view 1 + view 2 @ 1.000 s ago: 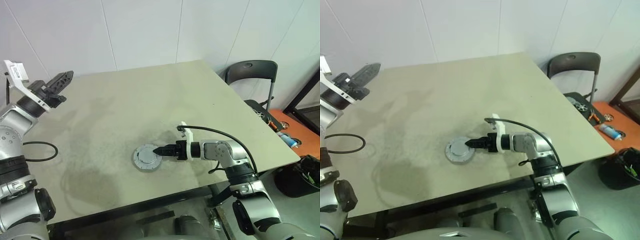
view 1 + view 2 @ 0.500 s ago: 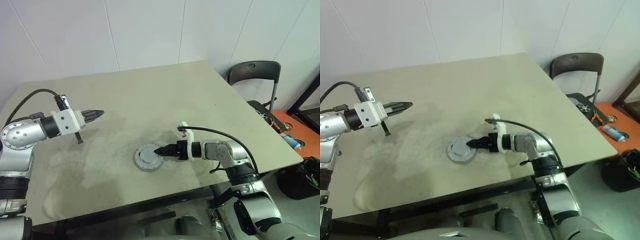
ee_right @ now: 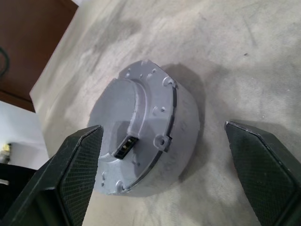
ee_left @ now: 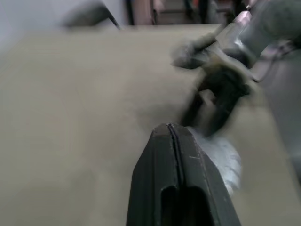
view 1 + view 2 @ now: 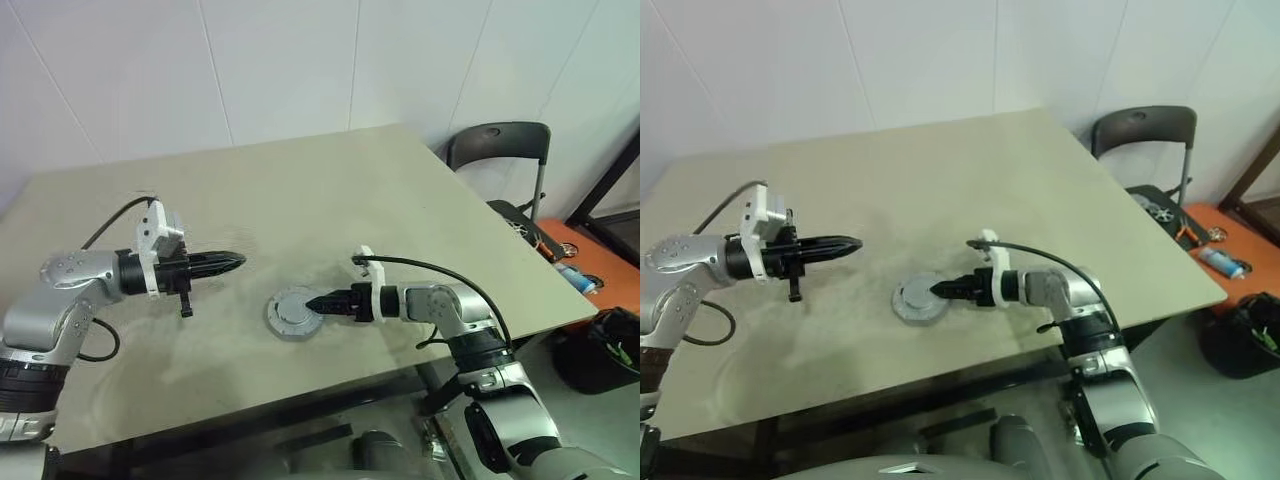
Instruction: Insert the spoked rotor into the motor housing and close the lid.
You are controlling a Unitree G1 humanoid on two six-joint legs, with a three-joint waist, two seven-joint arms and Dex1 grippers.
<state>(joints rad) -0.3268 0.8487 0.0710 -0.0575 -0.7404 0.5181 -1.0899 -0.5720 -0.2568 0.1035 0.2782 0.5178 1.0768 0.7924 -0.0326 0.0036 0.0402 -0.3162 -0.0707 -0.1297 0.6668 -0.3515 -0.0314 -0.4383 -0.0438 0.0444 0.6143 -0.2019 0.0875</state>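
From the head camera's left eye, a beige table [image 5: 330, 180] carries a round grey motor housing [image 5: 293, 313] with the lid [image 5: 291, 308] seated on top, sitting toward the near edge at the middle. The right gripper [image 5: 316, 301] reaches in from three o'clock, its black tips reaching past the housing's right rim towards its centre; whether they touch it cannot be told here. The left gripper [image 5: 236, 261] points in from about ten o'clock of the housing, clearly apart from it, fingers pressed together into one point. At two o'clock off the table stands a dark chair [image 5: 500, 150], and an orange floor patch [image 5: 570, 245] lies further right. The right eye repeats this layout: housing [image 5: 917, 300] near the front edge, right gripper [image 5: 937, 290] at its three o'clock side, left gripper [image 5: 852, 243] well short of it. The left wrist view shows that gripper's two fingers [image 4: 162, 179] shut flat against each other, empty, with the blurred grey housing [image 4: 221, 157] beyond and the other gripper [image 4: 211, 101] over it. In the right wrist view the fingers [image 3: 75, 165] stand spread wide to either side of the closed housing [image 3: 146, 127], not touching it; screw holes ring the lid [image 3: 141, 94].
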